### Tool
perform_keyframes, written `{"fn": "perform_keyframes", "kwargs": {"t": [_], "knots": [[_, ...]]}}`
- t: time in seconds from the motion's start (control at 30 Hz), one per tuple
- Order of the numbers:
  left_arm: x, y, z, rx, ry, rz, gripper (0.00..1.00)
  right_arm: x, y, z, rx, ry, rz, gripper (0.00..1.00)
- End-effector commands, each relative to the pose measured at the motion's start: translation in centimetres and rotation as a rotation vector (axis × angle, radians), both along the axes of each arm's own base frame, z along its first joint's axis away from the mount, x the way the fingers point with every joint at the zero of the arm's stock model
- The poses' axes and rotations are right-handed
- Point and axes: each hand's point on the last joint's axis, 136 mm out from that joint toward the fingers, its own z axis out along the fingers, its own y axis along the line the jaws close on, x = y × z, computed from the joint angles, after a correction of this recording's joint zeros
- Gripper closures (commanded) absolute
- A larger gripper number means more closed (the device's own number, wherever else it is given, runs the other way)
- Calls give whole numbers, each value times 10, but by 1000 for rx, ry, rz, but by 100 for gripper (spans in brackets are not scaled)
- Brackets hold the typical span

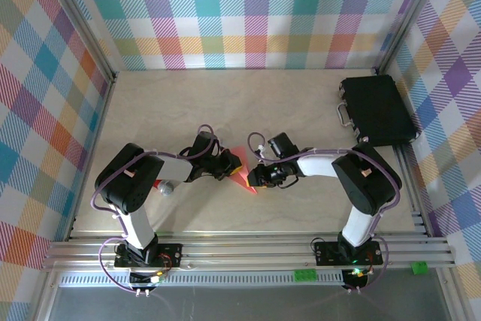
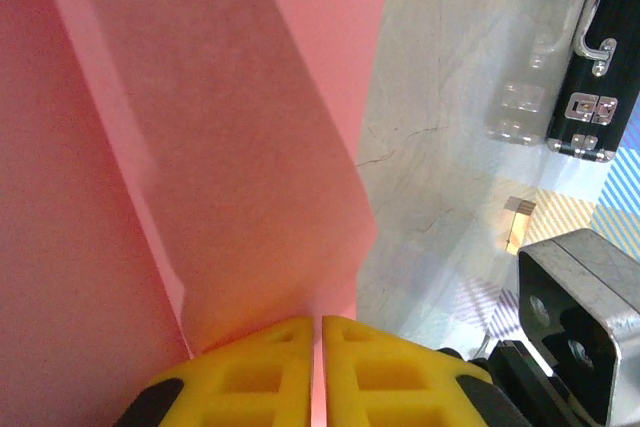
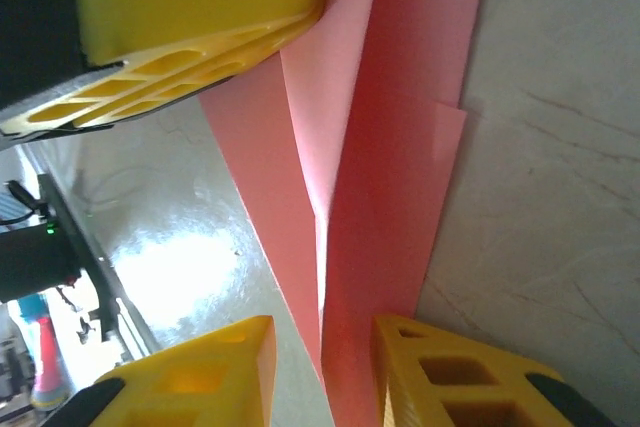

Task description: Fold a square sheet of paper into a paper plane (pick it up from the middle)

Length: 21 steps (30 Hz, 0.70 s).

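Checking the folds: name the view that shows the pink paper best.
Right wrist: the pink paper shows its creases and layered flaps. Left wrist crops it to one close fold; top external gives a small wedge.

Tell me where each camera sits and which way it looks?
Top external: high behind the arms, looking down at the table; left arm, right arm and folded pink paper show.
Left wrist: on the left arm, looking along its yellow fingers, pinched on the paper, toward the black case.
Right wrist: on the right arm, looking between its parted fingers at the paper.
Shared: both wrist views see the paper.
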Motion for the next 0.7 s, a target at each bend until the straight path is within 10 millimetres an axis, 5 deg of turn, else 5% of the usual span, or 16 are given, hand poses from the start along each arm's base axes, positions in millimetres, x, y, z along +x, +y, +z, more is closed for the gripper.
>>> {"fn": "perform_keyframes", "kwargs": {"t": [0.0,0.67], "knots": [[2,-3,1,5,0,-6,89,7,-1,5,-71,-82,7,69],[-1,-2,-1,10,9,-5,89,17,7,13,-124,-177,-20,77]]}}
